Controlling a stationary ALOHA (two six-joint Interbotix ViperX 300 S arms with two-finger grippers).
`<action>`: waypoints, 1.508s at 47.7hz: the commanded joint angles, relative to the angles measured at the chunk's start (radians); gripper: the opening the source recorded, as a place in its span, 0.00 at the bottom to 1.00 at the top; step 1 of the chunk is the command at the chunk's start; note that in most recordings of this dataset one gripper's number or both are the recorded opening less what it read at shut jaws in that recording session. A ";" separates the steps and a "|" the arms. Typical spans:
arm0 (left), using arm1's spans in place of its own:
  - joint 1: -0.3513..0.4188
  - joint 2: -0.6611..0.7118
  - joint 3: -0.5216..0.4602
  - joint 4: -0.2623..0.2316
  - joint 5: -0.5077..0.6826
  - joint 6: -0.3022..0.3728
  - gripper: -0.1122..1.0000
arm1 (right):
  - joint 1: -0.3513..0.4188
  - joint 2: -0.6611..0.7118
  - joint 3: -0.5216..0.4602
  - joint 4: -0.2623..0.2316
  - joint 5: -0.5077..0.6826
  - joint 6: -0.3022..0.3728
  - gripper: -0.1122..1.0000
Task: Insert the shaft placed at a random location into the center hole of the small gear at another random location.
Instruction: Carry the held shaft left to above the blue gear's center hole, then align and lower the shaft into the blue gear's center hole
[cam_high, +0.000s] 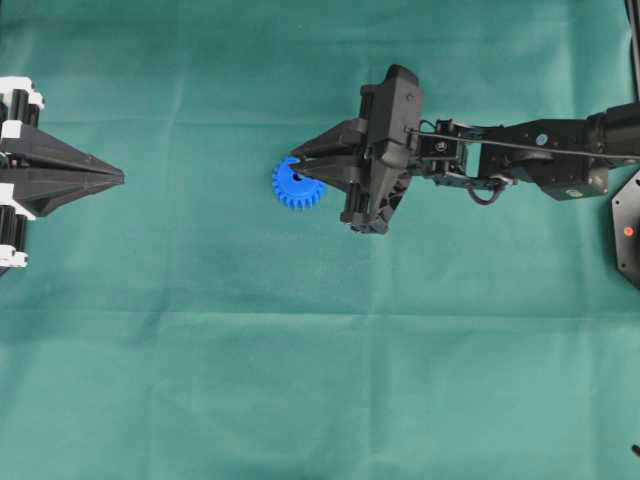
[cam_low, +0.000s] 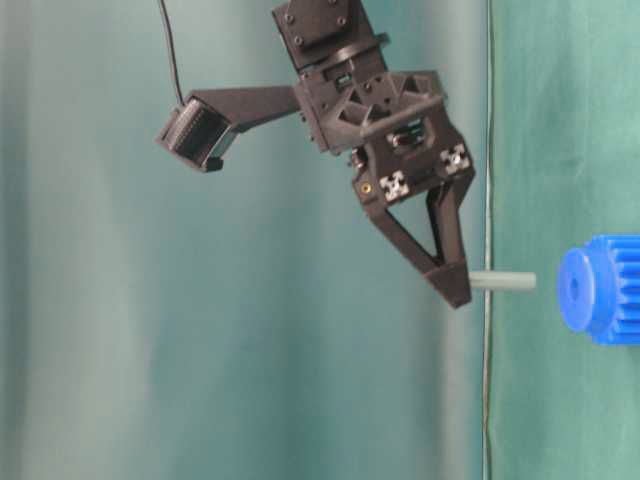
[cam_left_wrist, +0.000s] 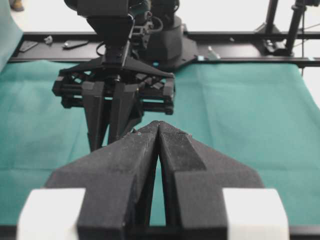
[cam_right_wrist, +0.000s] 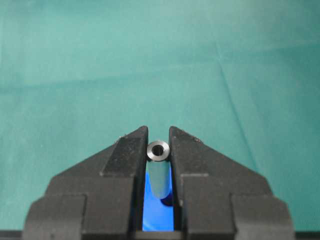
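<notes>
My right gripper (cam_high: 295, 165) is shut on the shaft (cam_right_wrist: 159, 150), a short silvery-grey pin pinched between the fingertips by its upper end. The small gear (cam_high: 290, 188), bright blue with short teeth, lies flat on the green cloth right under those fingertips. In the table-level view the shaft (cam_low: 503, 281) points from the gripper (cam_low: 455, 290) toward the gear (cam_low: 600, 290), with a small gap between them. The wrist view shows the dark center hole (cam_right_wrist: 169, 201) just beside the shaft's lower end. My left gripper (cam_high: 122, 177) rests shut and empty at the far left.
Green cloth (cam_high: 320, 380) covers the whole table. A black mount (cam_high: 628, 230) sits at the right edge. The right arm's base and a black frame rail (cam_left_wrist: 240, 37) stand along the table's far side in the left wrist view.
</notes>
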 joint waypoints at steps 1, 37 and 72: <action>-0.002 0.006 -0.014 0.002 -0.009 -0.002 0.10 | 0.003 -0.009 -0.034 -0.002 0.005 -0.014 0.22; -0.002 0.006 -0.014 0.002 -0.009 -0.002 0.10 | 0.003 0.051 -0.048 -0.002 0.000 -0.014 0.22; -0.002 0.006 -0.014 0.002 -0.008 -0.002 0.10 | -0.006 0.032 -0.046 -0.002 0.000 -0.020 0.22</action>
